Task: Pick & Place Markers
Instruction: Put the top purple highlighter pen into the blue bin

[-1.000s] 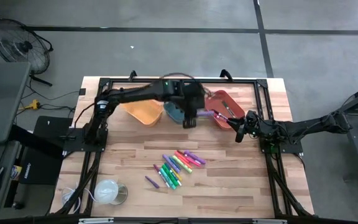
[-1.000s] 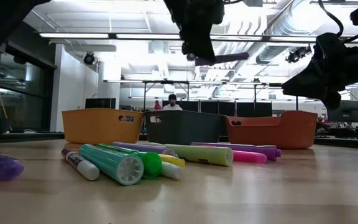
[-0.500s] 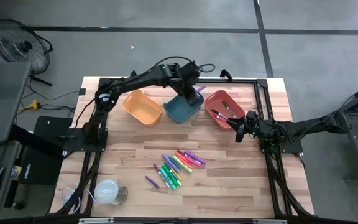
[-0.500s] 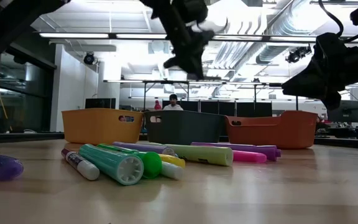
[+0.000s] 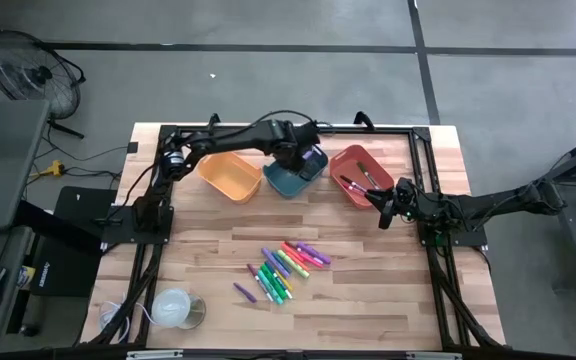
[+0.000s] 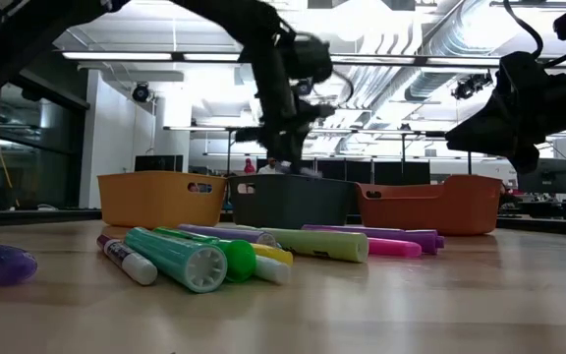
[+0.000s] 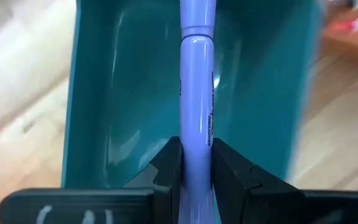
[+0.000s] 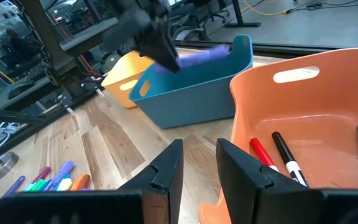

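Reaching over the blue bin (image 5: 290, 178), left gripper (image 7: 195, 163) jaws clamp a purple marker (image 7: 196, 93).

Markers (image 5: 284, 268) before three bins (image 5: 290, 176)

Overhead, table-level and two wrist views, all sharing the teal bin (image 5: 290, 178).

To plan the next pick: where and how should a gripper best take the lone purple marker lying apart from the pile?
Probably from straight above, at mid-barrel: the purple marker lies flat on the table, apart from the pile, so fingers can close across its thin width.
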